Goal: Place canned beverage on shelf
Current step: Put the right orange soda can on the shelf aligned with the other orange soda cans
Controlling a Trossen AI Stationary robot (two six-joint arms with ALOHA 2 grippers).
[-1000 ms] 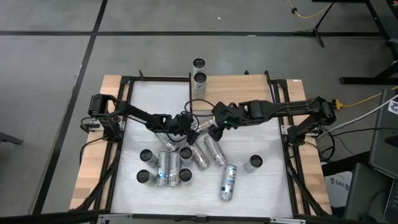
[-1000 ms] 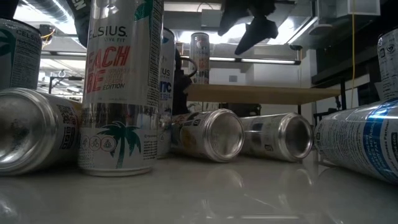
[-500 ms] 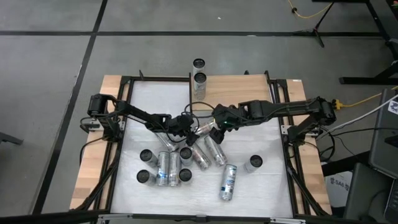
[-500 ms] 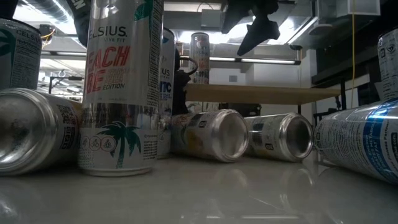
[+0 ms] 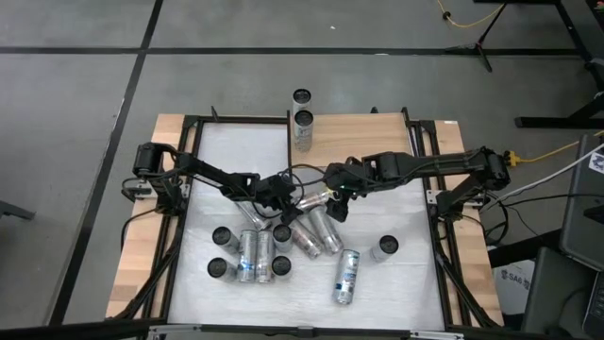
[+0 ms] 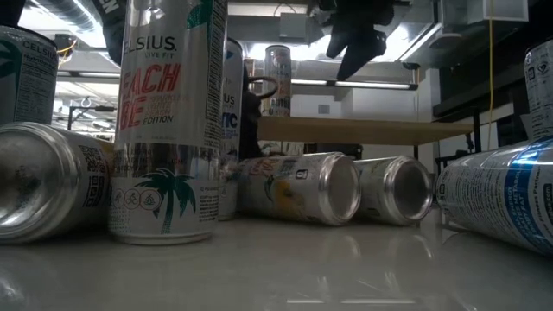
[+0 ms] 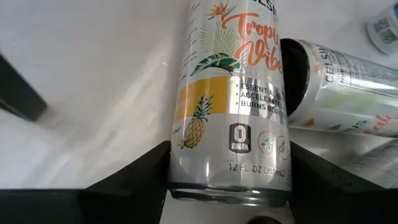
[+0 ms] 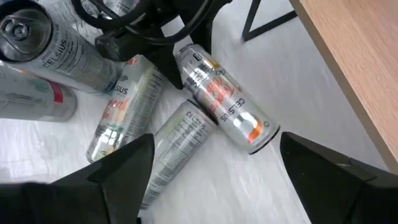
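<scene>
High view shows both arms meeting just below the middle of the frame, over a scatter of cans on the white tabletop (image 5: 377,208). The left gripper (image 5: 286,194) is clamped on a pineapple can (image 7: 229,106); in the left wrist view its dark fingers (image 7: 134,177) press the can's sides near its base, with another lying can (image 7: 345,93) just beside it. The right gripper (image 5: 338,198) hangs close by with its jaws apart and nothing between them; its wrist view looks down on several lying cans, among them an orange-marked can (image 8: 224,96). The shelf (image 5: 359,142), a pale board on black posts, sits at the upper middle of the frame, and a standing can (image 5: 303,127) is at its left edge. In the low view the shelf runs across mid-frame behind the lying cans.
</scene>
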